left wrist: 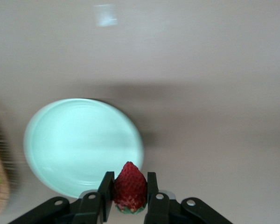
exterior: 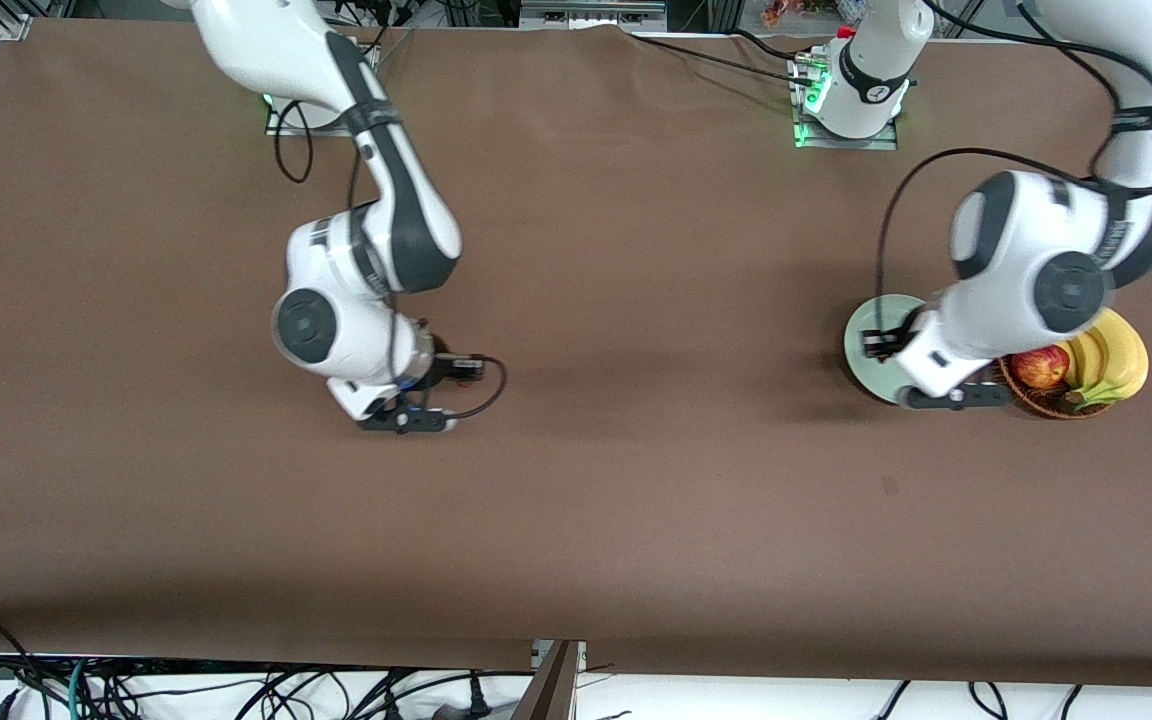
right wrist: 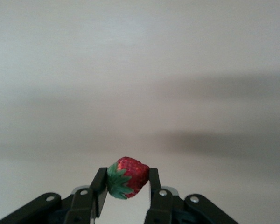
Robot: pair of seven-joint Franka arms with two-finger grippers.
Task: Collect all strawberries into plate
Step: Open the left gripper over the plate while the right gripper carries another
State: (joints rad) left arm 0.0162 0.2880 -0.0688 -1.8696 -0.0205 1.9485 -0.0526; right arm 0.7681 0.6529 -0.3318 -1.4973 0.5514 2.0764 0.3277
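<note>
The left claw (left wrist: 129,196) is clamped on a strawberry (left wrist: 129,188), gripped across its sides with the tip pointing outward, so the fruit hangs free for a clean drop. In the front view this claw (exterior: 921,390) hangs over the plate (exterior: 866,345) at the left arm's end of the counter (exterior: 636,500); the plate's pale green surface looks bare in the left wrist view (left wrist: 79,144), so I judge that no berry has been delivered yet. Just beside the plate sits a wicker basket (exterior: 1046,400) with an apple (exterior: 1039,367) and bananas (exterior: 1111,360), which are no part of the job.

The right claw (right wrist: 126,193) also pinches a berry (right wrist: 127,184), held sideways with its green cap showing. That claw (exterior: 406,415) hangs over bare counter toward the right arm's end, well apart from the plate, so it probably must cross the counter before letting go. A third berry is not visible in any view.
</note>
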